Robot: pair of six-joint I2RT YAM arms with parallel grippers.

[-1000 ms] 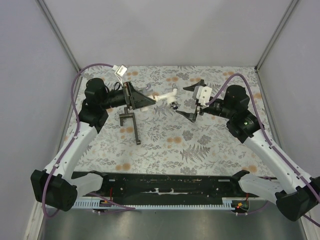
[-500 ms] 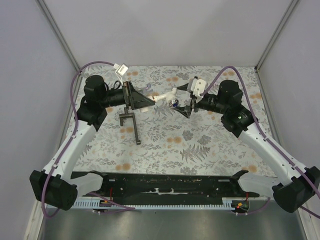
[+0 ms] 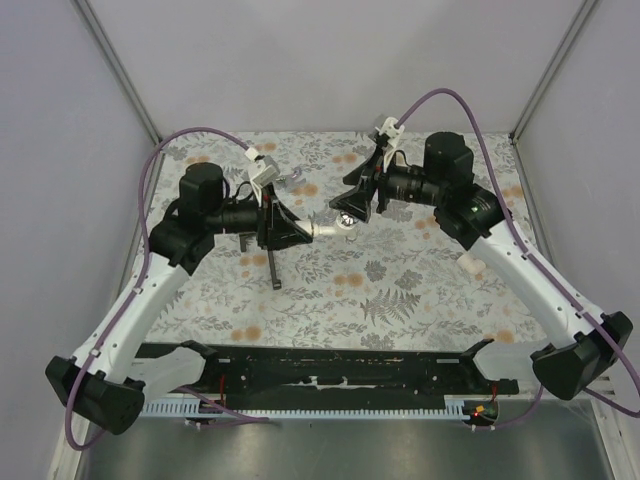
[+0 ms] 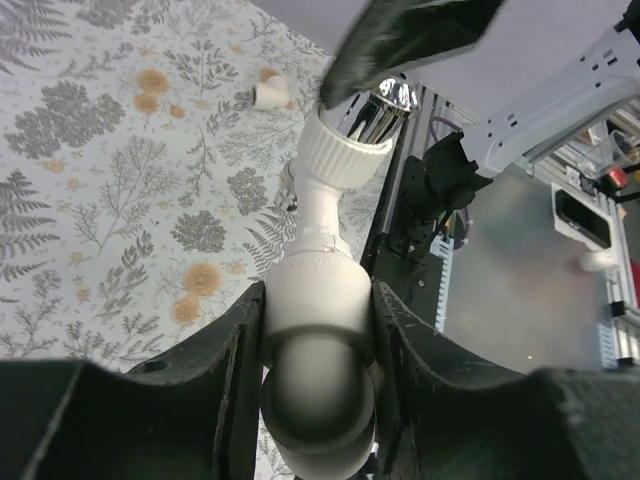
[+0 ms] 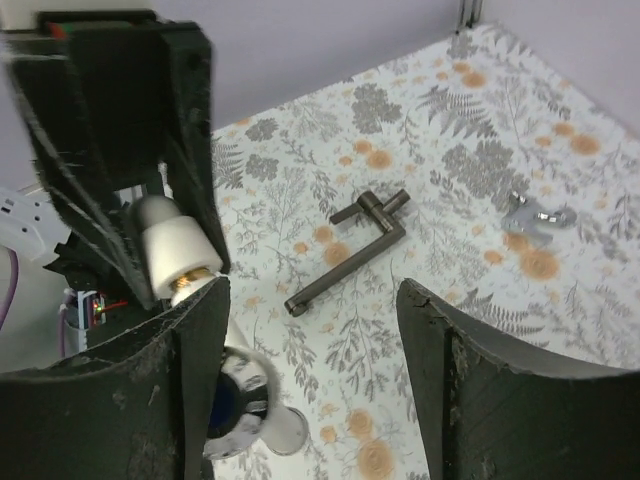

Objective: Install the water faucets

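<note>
A white water faucet (image 4: 318, 290) with a ribbed collar and a chrome end (image 4: 385, 105) sits clamped between my left gripper's (image 4: 318, 400) fingers, held above the floral table. From above, my left gripper (image 3: 290, 228) points right with the faucet (image 3: 325, 228) sticking out toward my right gripper (image 3: 352, 202). The right gripper (image 5: 312, 300) is open. The faucet's chrome knob (image 5: 235, 400) lies just inside its left finger (image 5: 190, 380), the right finger standing well apart. A second small white piece (image 3: 470, 265) lies on the table to the right.
A dark T-shaped metal tool (image 3: 264, 248) lies on the table below my left gripper, also in the right wrist view (image 5: 365, 240). A small grey metal piece (image 5: 535, 213) lies farther back. Grey walls enclose the table on three sides.
The right gripper has swung left and turned over the faucet's chrome end, its jaws narrowing. The left gripper has moved slightly down, still holding the faucet.
</note>
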